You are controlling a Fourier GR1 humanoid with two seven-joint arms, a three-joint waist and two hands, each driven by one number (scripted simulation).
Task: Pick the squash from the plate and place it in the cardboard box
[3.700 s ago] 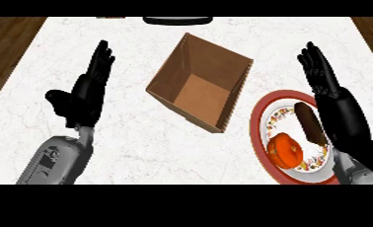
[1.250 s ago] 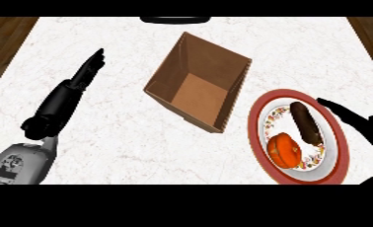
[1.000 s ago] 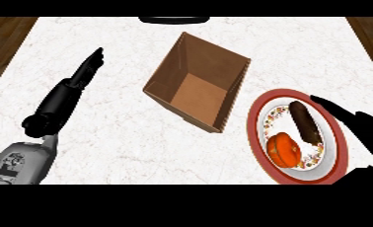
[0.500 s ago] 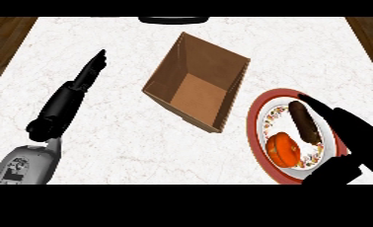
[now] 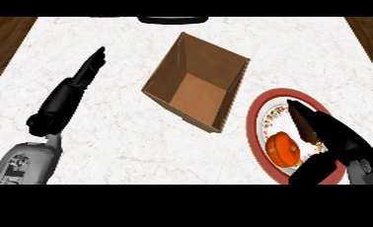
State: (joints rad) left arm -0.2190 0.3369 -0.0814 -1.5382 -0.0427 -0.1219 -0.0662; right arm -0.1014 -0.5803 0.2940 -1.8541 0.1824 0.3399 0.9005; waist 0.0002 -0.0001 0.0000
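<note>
Nearest, at the lower right, the right hand [image 5: 341, 142] hangs over a red-rimmed plate [image 5: 253, 122], open: its fingers reach straight out along the plate's right side and its thumb points in from below, curled round nothing. The squash [image 5: 282, 149], orange and round, lies on the near part of the plate, in the gap between fingers and thumb. Whether the hand touches it cannot be told. Just beyond the squash lies a dark brown, long piece of food [image 5: 302, 125], also on the plate, with the fingers running beside and partly over it.

At the lower left the grey left forearm [image 5: 25, 164] comes in, and the left hand [image 5: 69, 95] rests over the white marbled worktop [image 5: 116, 137], well apart from the plate, fingers straight and pointing away.

Between the two hands, a little farther off, stands the box [image 5: 197, 90], open-topped and set at a slant, its near right corner just beside the plate's rim.

At the far edge a dark, flat thing [image 5: 172, 19] is partly cut off.
</note>
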